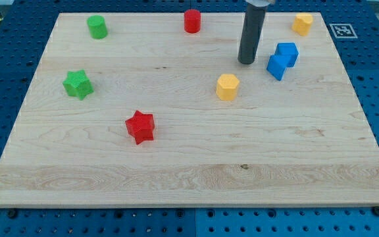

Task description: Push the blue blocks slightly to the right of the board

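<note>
Two blue blocks sit touching at the upper right of the wooden board: a blue cube and a smaller blue block just below and left of it. My tip rests on the board a short way to the left of the blue blocks, apart from them. The dark rod rises from it out of the view's top.
A yellow hexagonal block lies below and left of my tip. Another yellow block is at the top right corner. A red cylinder and green cylinder are along the top. A green star and red star lie left.
</note>
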